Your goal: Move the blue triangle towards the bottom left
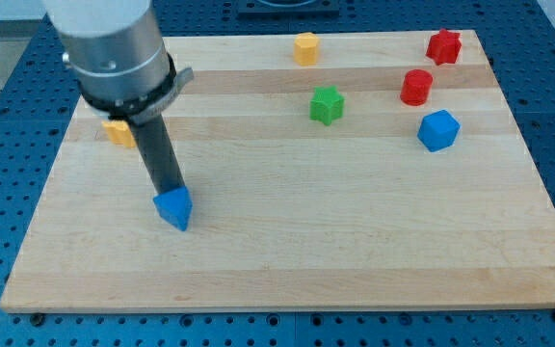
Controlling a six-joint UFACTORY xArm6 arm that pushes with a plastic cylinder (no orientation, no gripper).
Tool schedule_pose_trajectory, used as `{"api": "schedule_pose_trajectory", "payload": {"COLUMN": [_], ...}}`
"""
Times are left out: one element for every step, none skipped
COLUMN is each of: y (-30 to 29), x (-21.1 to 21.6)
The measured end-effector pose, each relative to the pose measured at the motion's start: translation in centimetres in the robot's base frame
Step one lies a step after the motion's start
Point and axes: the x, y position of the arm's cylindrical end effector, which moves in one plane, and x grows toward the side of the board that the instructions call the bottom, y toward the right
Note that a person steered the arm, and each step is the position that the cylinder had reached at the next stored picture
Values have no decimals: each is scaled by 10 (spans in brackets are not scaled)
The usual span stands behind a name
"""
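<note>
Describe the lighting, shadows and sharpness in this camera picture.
Camera view: soft, even light; faint shadows beside the blue triangle and green star; no strong glare on the wooden board; blocks fairly sharp; my tip touches the triangle's upper edge.

On the wooden bench (287, 251), the arm's dark rod comes down from a grey cylinder at the view's upper left, and its tip (170, 192) meets the top edge of the blue triangle (174, 208), which lies left of centre toward the view's bottom. A yellow block (118, 131), partly hidden behind the rod, sits near the bench's left edge. A yellow hexagonal block (304, 47) rests at the view's top. A green star (327, 104) stands near the middle, with a red cylinder (416, 87) to its right, a red star (443, 45) at the top right corner, and a blue cube-like block (438, 130) below the cylinder.
</note>
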Motion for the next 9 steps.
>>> {"api": "schedule_pose_trajectory", "payload": {"y": [5,22,73,111,116,88,47,7,-26], "x": [15,-5,-17,18,46,48,48,48,48]}}
